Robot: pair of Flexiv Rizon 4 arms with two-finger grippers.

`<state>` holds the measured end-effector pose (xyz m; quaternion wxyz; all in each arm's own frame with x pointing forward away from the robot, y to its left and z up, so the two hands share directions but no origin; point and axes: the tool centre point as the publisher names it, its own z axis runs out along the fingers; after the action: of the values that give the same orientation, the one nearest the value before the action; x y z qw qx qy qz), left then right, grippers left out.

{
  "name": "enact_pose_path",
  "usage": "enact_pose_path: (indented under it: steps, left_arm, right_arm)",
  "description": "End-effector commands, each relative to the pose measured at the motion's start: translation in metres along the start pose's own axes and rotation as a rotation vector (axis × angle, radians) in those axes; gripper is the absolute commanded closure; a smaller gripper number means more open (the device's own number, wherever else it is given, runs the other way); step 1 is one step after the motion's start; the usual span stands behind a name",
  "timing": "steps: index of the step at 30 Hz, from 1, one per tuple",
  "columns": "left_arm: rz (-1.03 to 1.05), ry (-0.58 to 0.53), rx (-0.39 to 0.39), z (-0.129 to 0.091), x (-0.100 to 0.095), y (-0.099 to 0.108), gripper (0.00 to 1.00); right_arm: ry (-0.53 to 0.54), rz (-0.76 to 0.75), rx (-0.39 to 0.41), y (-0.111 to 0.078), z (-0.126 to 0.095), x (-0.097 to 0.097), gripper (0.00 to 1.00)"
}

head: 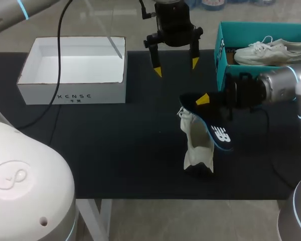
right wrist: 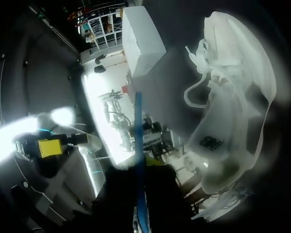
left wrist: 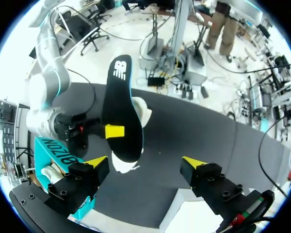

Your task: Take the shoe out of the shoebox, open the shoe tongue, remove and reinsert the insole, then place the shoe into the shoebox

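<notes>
My right gripper (head: 203, 100) comes in from the right and is shut on one end of a black insole (head: 216, 129) with a white logo and a blue edge. The insole hangs slanted above a white shoe (head: 196, 146) that stands on the dark mat. In the left wrist view the insole (left wrist: 121, 107) faces flat-on, with the white shoe (left wrist: 144, 110) behind it. In the right wrist view the insole (right wrist: 138, 141) shows edge-on beside the shoe (right wrist: 233, 92). My left gripper (head: 175, 66) hangs open above the mat's far side, apart from the insole. A teal shoebox (head: 221, 55) stands at the far right.
A second white shoe (head: 271, 50) lies inside the teal shoebox. An open white box (head: 72, 93) stands at the mat's far left. The dark mat (head: 115, 150) covers the table from the white box to the shoe.
</notes>
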<state>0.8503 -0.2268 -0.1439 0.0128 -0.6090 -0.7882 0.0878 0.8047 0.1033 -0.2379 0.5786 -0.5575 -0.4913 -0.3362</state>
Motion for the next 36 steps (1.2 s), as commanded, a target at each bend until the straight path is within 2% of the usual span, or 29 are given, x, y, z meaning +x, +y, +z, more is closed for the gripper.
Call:
enact_pose_path:
  steps: [1, 28, 31, 32, 33, 34, 36]
  left_arm:
    - [0.0, -0.002, -0.003, 0.0, 0.001, 0.0, 0.0]
    - [0.0, -0.002, -0.003, 0.0, 0.001, 0.0, 0.0]
    - [0.087, -0.194, 0.158, -0.006, 0.013, -0.001, 0.0]
    - [0.094, -0.323, 0.235, -0.011, 0.024, 0.003, 0.0]
    - [0.099, -0.38, 0.265, -0.013, 0.029, 0.005, 0.0]
    - [0.145, -0.498, 0.342, -0.016, 0.042, 0.008, 0.0]
    - [0.191, -0.632, 0.445, -0.019, 0.062, 0.011, 0.0]
  right_arm:
    - [-0.001, -0.001, 0.001, 0.0, 0.002, 0.0, 1.0]
    - [-0.001, -0.001, 0.001, 0.0, 0.002, 0.0, 1.0]
    - [-0.001, -0.001, 0.001, 0.0, 0.002, 0.0, 1.0]
    - [-0.001, -0.001, 0.001, 0.0, 0.002, 0.0, 1.0]
    - [-0.001, -0.001, 0.001, 0.0, 0.002, 0.0, 1.0]
    - [-0.001, -0.001, 0.001, 0.0, 0.002, 0.0, 1.0]
    - [-0.001, -0.001, 0.001, 0.0, 0.002, 0.0, 1.0]
